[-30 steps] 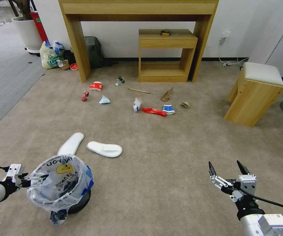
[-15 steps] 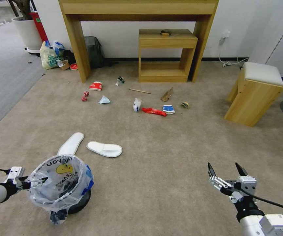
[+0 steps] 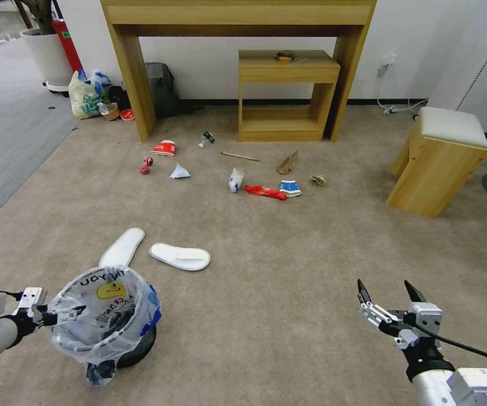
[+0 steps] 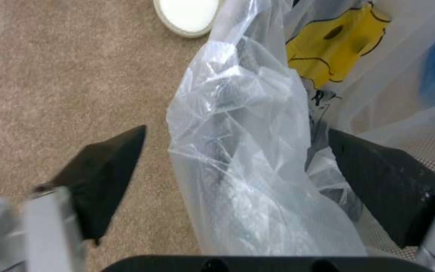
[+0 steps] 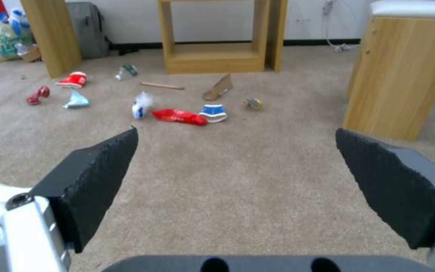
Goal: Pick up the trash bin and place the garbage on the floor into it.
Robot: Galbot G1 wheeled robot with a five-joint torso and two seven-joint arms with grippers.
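Straddling the bag-lined rim of the trash bin [image 3: 105,324] at lower left of the head view, the left gripper [image 3: 65,311] has its fingers spread apart, one outside on the floor [image 3: 288,270] side and one inside the crinkly liner, as the left wrist view shows; no grip is closed on the rim. The bin stands on the beige carpet, its black base showing under the bag. Just above it in the frame lie two white slippers [image 3: 179,256], side by side. At lower right the right gripper [image 3: 388,293] hovers over bare carpet, fingers wide apart and holding nothing. Across the middle of the frame the garbage [image 3: 265,192] is scattered: a red wrapper, paper cups, a crushed can, a wooden stick, a cardboard scrap.
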